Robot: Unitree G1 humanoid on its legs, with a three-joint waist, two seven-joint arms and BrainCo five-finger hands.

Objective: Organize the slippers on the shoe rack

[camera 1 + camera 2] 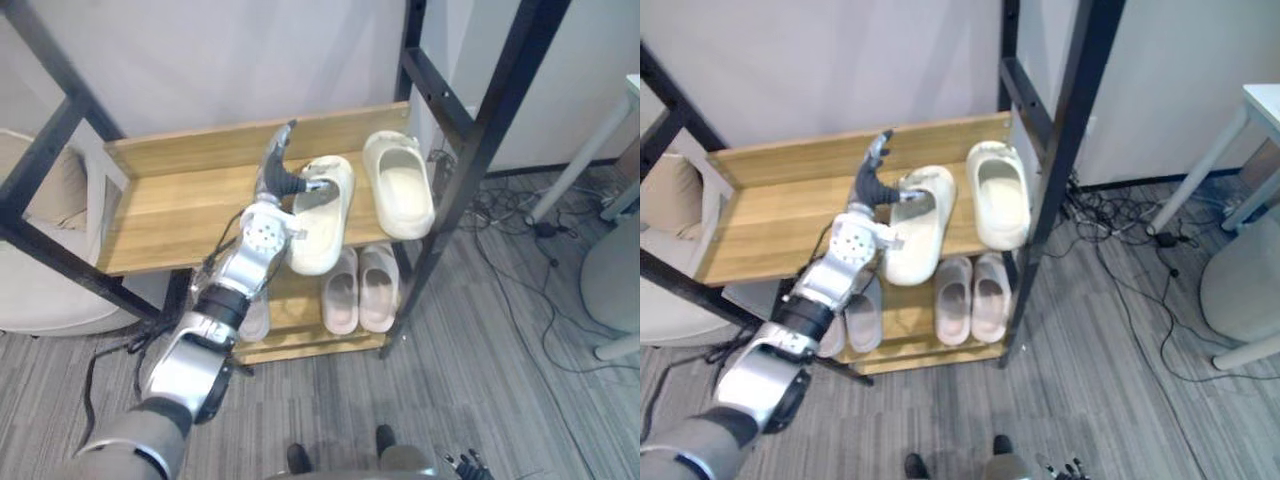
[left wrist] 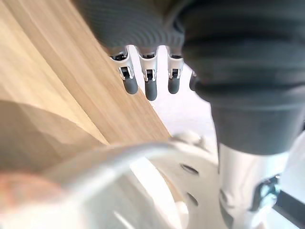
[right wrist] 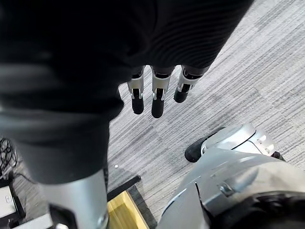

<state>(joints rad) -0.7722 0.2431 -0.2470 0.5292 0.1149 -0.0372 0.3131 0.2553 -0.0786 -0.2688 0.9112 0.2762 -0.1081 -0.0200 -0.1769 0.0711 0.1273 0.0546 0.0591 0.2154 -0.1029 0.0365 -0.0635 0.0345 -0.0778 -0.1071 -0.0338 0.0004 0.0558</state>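
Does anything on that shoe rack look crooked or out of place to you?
Yes. On the top shelf, the left cream slipper by the left hand lies slanted and hangs over the front edge; its mate sits straighter.

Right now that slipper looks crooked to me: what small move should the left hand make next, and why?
Probably push the tilted slipper back onto the top shelf, square with its mate: its near end overhangs the front edge, and the open left hand is beside it.

probably an office: grey carpet (image 1: 480,380), tangled floor cables (image 1: 1092,212) and a white desk (image 1: 578,160).
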